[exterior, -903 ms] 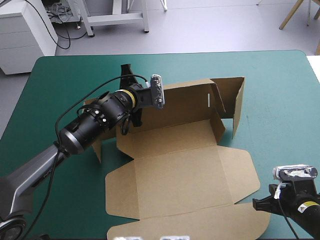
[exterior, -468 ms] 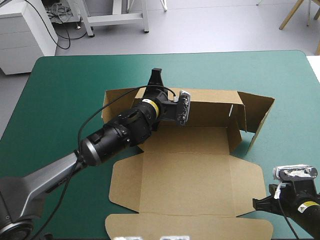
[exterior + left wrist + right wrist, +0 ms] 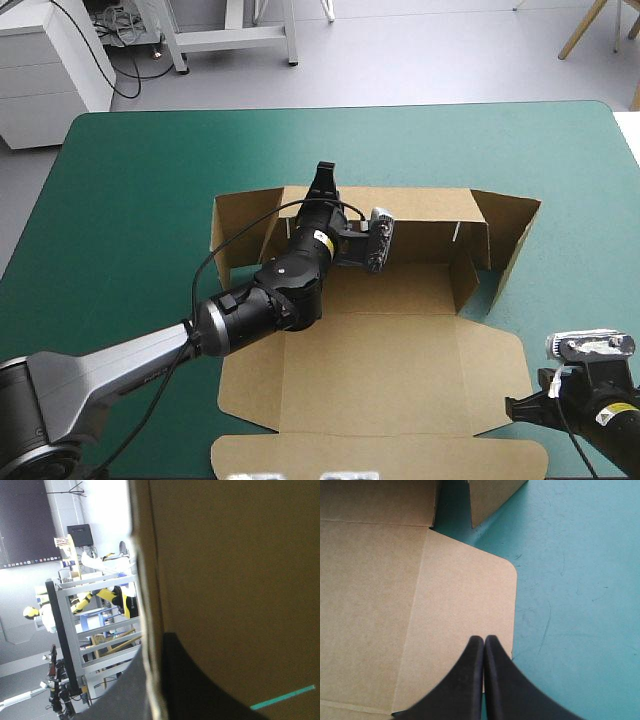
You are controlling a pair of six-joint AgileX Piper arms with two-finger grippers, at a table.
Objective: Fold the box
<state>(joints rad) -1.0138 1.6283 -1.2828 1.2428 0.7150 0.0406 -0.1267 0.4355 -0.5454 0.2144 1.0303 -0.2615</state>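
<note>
left tool (image 3: 322, 178): clamped on the top edge of the box's back wall (image 3: 425, 215). in the left wrist view the brown board runs up between the two black fingers, one on each face, all but together. the arm reaches in over the box from the near left.

right tool (image 3: 483, 640): fingers together in one point, holding nothing. it hovers over the rounded side flap (image 3: 465, 605) at the box's near right, close to the flap's outer edge. whether it touches the board, cannot tell.

box (image 3: 390, 370): at mid bench, roughly square to the bench edges. base panel flat. back wall stands up along the far side. the end flaps at its left (image 3: 235, 225) and right (image 3: 510, 230) also stand, angled toward the robot. side flaps and the long near panel lie flat on the teal-green bench (image 3: 130, 180).

step in hand, as i judge it: raising and steadying the back wall, early in the fold. no side wall is up and nothing is tucked.

next move likely calls for: swinging the end flaps inward along the base creases while the back wall is held upright, then lifting a side flap over them. the right tool is placed for the right side, but it would need to get under the flap's edge.
</note>
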